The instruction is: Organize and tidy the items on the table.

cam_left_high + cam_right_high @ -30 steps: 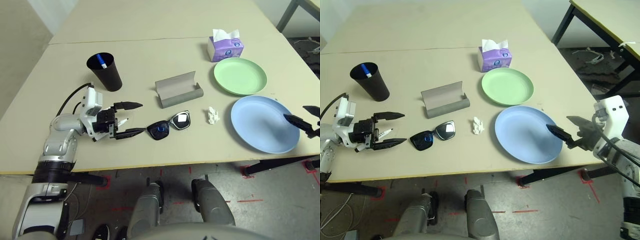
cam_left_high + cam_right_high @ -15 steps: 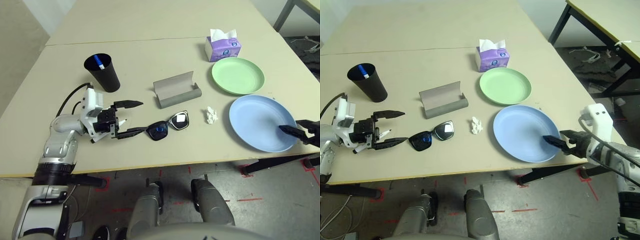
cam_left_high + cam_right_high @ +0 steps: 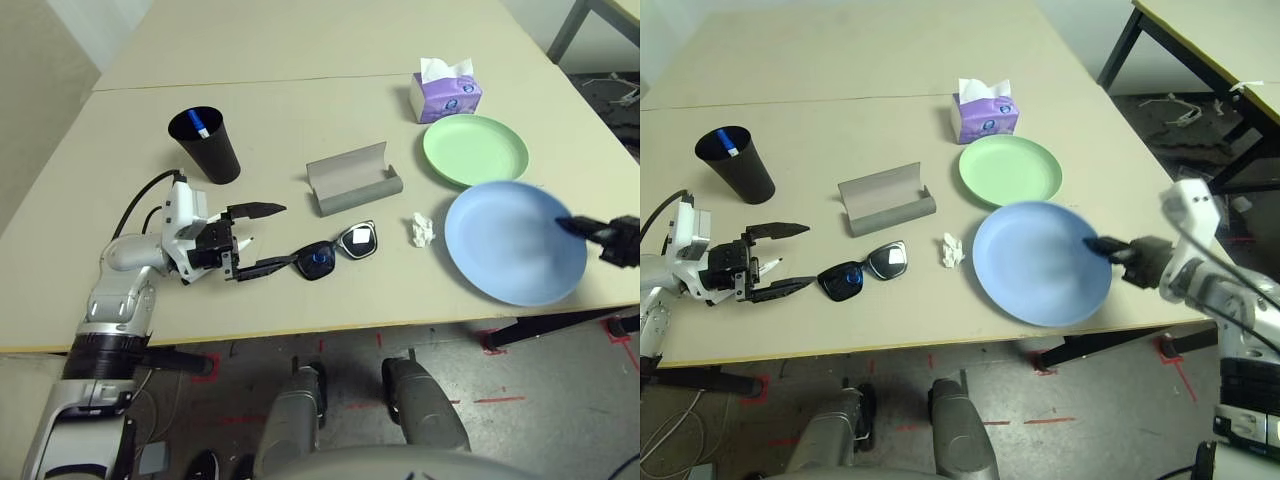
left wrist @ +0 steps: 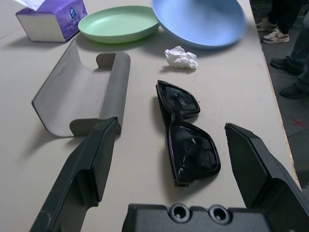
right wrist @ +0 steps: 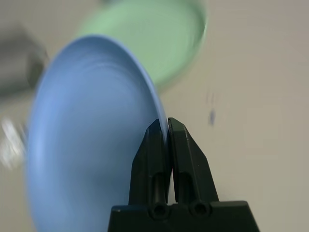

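Jaws first: the right gripper [image 3: 1102,246] has its two black fingers pressed together on the right-hand rim of the round light-blue plate [image 3: 1035,265], pinching it — in the right wrist view the rim runs straight in between the fingertips [image 5: 155,129]; the plate tilts, its gripped side raised off the large flat beige tabletop [image 3: 300,120] while its left part lies low beside the small crumpled white tissue [image 3: 423,230]; its far edge just overlaps the near edge of the round light-green plate [image 3: 475,150], which lies flat beyond it.

Over on the other side the left gripper [image 3: 270,236] holds its jaws spread wide and grips nothing; it points level across the table toward the black sunglasses [image 3: 335,252], the nearer fingertip above the tabletop and clear of the frame; in the left wrist view the sunglasses [image 4: 186,134] lie lenses up between the two spread fingers [image 4: 89,164]; a white marker [image 3: 243,242] shows between those fingers.

Beyond the sunglasses stands the open grey glasses case [image 3: 355,180], its lid upright; further left a tall black cup [image 3: 208,143] holds a second white marker with a blue cap [image 3: 202,125]; at the far side, just behind the green plate, sits a purple tissue box [image 3: 445,95] with a white sheet sticking up.
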Controlling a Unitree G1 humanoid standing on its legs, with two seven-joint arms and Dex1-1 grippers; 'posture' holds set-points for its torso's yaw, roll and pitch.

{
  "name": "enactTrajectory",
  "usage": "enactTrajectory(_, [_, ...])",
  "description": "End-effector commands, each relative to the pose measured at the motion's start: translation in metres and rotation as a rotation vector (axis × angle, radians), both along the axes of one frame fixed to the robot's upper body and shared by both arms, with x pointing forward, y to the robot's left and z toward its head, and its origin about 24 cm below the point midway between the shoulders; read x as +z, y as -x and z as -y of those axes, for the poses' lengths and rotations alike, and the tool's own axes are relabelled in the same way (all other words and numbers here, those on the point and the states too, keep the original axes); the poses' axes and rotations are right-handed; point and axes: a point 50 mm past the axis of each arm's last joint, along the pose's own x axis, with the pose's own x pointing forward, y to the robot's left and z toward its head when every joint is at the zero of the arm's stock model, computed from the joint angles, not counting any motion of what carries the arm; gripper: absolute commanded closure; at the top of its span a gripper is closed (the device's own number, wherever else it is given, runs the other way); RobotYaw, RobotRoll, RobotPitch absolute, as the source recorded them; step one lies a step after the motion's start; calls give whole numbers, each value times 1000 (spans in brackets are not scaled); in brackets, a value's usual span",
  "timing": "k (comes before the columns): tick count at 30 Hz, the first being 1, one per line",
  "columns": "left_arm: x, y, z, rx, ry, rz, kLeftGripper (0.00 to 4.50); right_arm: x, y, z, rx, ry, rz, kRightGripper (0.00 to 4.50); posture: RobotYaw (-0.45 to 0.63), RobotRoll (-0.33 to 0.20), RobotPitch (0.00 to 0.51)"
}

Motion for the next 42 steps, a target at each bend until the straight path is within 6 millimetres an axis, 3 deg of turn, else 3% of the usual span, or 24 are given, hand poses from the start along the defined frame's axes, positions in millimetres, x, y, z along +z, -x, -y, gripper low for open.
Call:
enactTrajectory(1, [-3,3,-2,11,-19,1,0,17,-5,-2,17,-105,50,4479,-256,0,204])
enactTrajectory(7, [-2,4,-1,34,-9,15,0,30,-38,-18,-40,-209,135,4479,-238,0,200])
enactTrajectory(17, [6,7,0,88,35,51,0,16,-89,-31,-264,-30,210,4479,-195,0,201])
enactTrajectory(23, [4,13,0,98,15,50,0,6,-100,-30,-313,50,216,4479,-176,0,199])
enactTrajectory(30, [5,14,-3,118,15,58,0,-5,-96,-21,-301,163,129,4479,-178,0,200])
enactTrajectory(34, [4,11,-2,112,11,54,0,-1,-87,-10,-296,203,98,3266,-193,0,201])
enactTrajectory(39, [3,6,-2,101,12,52,0,34,-74,-4,-249,161,139,1467,-228,0,203])
enactTrajectory(42, [4,3,0,88,13,49,0,43,-63,-8,-187,171,104,378,-240,0,204])
